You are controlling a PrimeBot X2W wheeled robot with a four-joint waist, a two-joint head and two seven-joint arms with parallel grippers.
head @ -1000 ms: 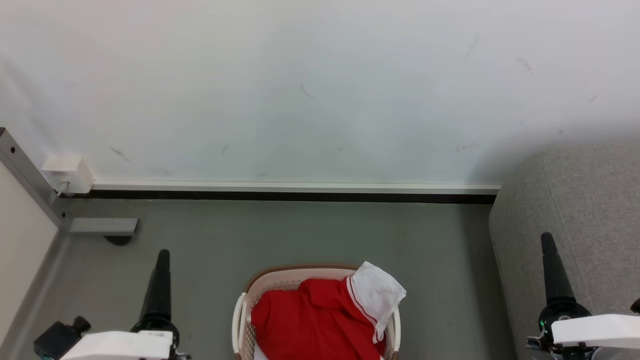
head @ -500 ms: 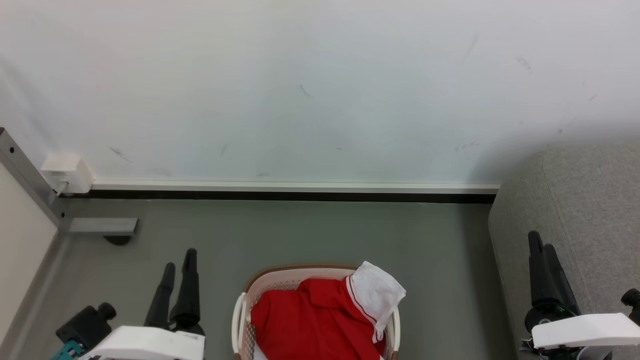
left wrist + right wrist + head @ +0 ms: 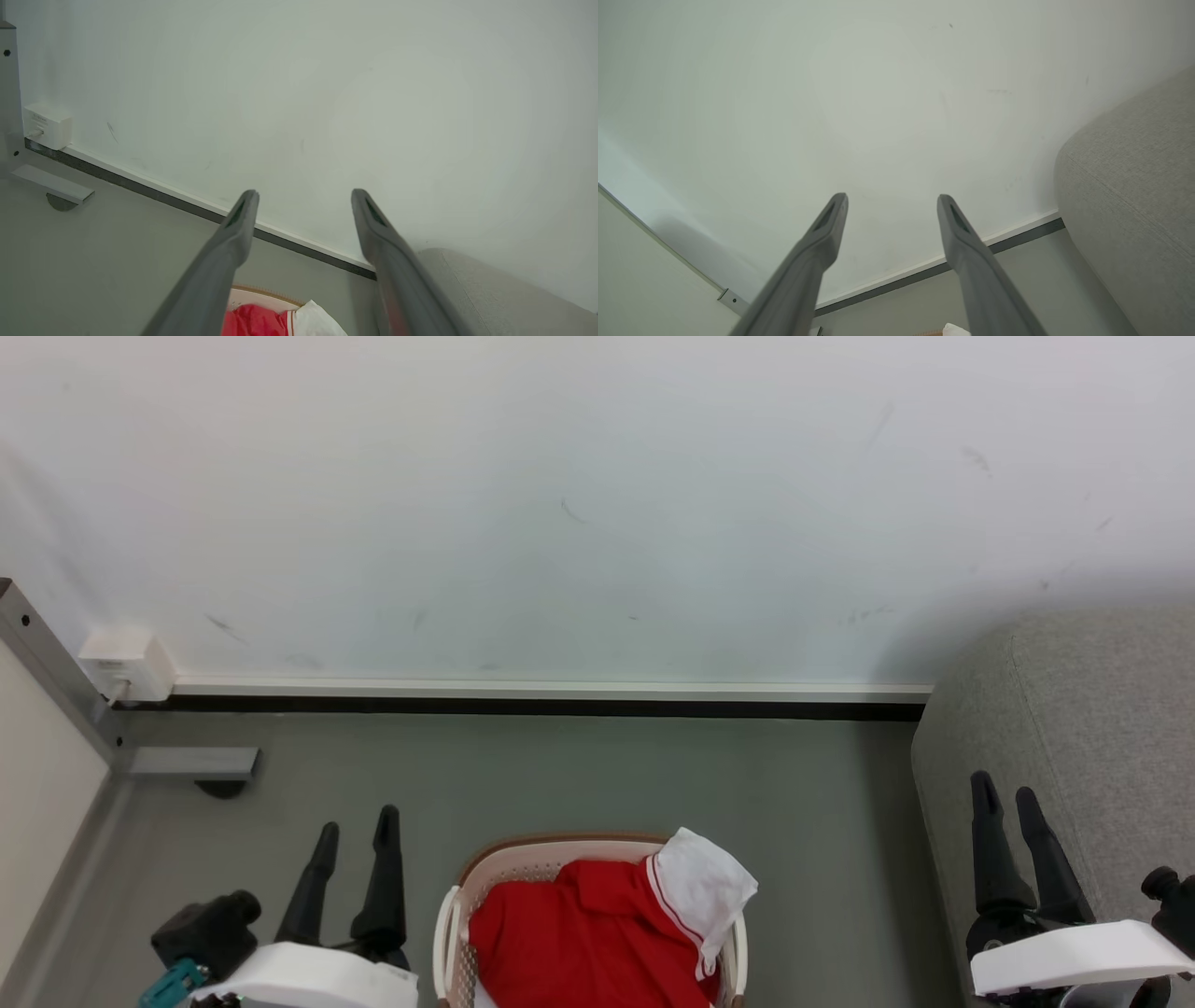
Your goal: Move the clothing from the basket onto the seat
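Since a second ago both grippers have turned, so each now shows two dark tapered fingers spread wide and empty. The left gripper (image 3: 358, 819) is beside the basket (image 3: 449, 933) and the right gripper (image 3: 1003, 784) is by the seat (image 3: 1102, 709), at its rounded grey woven corner. The clothing (image 3: 579, 943) (soft red, with a white striped panel draped over the brown rim) lies crumpled in the perforated plastic basket.

A white wall (image 3: 597, 504) with a few small dark marks meets a grey floor (image 3: 579, 775), with a white strip (image 3: 551, 689) along the bottom. Low on the left, a small white box (image 3: 126, 661) sits on the wall beside a grey metal post (image 3: 56, 672) with a flat foot (image 3: 191, 761).
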